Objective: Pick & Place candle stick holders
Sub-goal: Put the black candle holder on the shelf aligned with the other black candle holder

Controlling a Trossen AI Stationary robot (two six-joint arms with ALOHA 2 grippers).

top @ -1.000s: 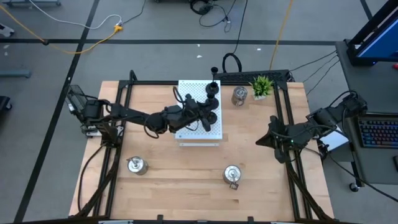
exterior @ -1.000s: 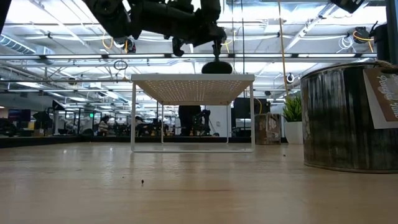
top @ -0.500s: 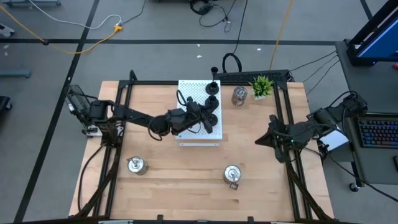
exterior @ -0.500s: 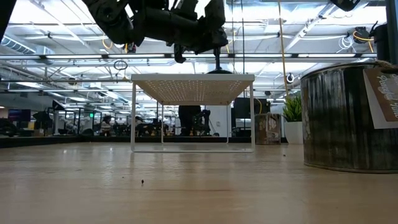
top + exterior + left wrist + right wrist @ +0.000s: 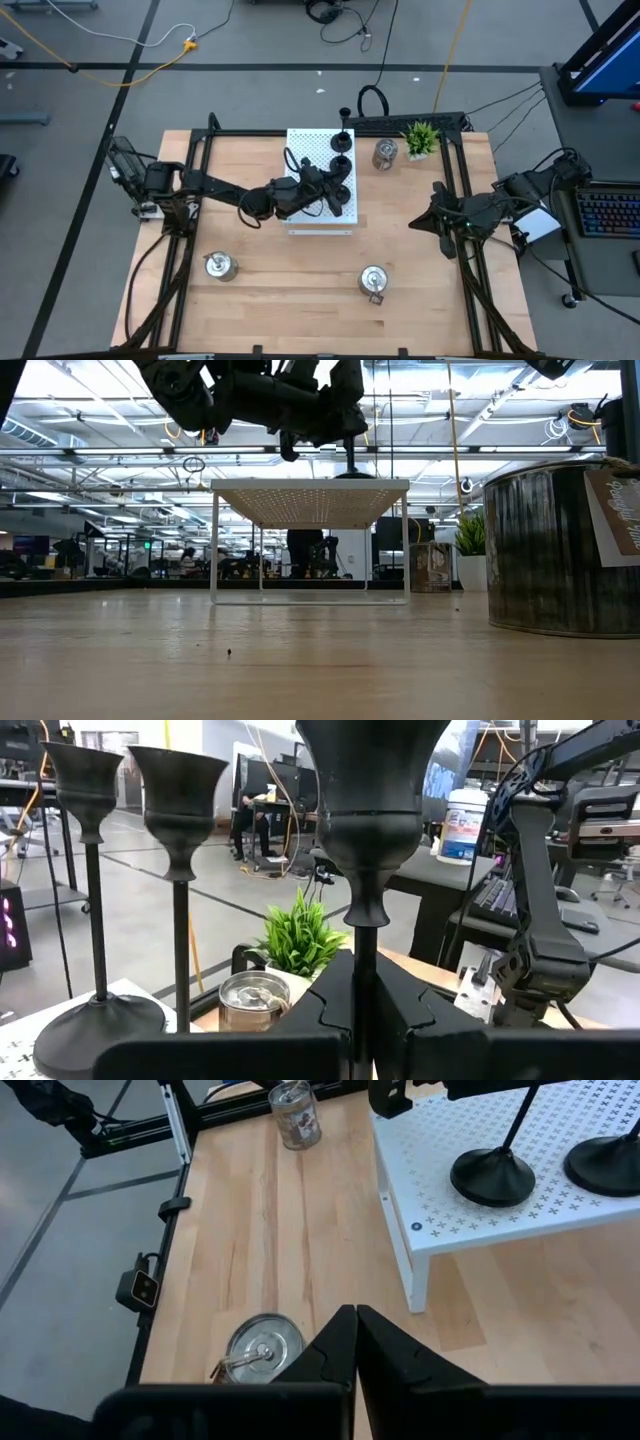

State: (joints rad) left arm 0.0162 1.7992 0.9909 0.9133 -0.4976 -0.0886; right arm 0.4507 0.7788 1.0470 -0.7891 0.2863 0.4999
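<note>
My left gripper (image 5: 330, 188) reaches over the white perforated board (image 5: 345, 212) and is shut on a matte black candle stick holder (image 5: 368, 780). The holder's round base (image 5: 350, 474) sits at the board's top. Two more black holders (image 5: 178, 790) (image 5: 82, 780) stand on the board beyond it, on their round bases. The farthest one's cup shows past the board's far edge. Three silver holders stand on the table: far (image 5: 383, 153), near left (image 5: 218, 265) and near middle (image 5: 373, 281). My right gripper (image 5: 428, 222) is shut and empty at the table's right side. My left gripper pinches the black holder's thin stem (image 5: 365, 935) between its two fingers (image 5: 330, 1010), below the cup. The fingers come level from the table's left side and lie across the stem. The holder stands upright, and its base (image 5: 350, 474) appears to rest on the board.
A small green plant (image 5: 421, 138) stands at the far right by the far silver holder. Black frame rails (image 5: 205, 190) run along the table's left and right sides. Bare wood lies between the board and the near silver holders.
My left gripper has come down and a little toward the table's near left with the black holder. The holder's base hung clear above the board a second ago and now sits at the board's top, still upright. The gripper stays shut on the stem.
</note>
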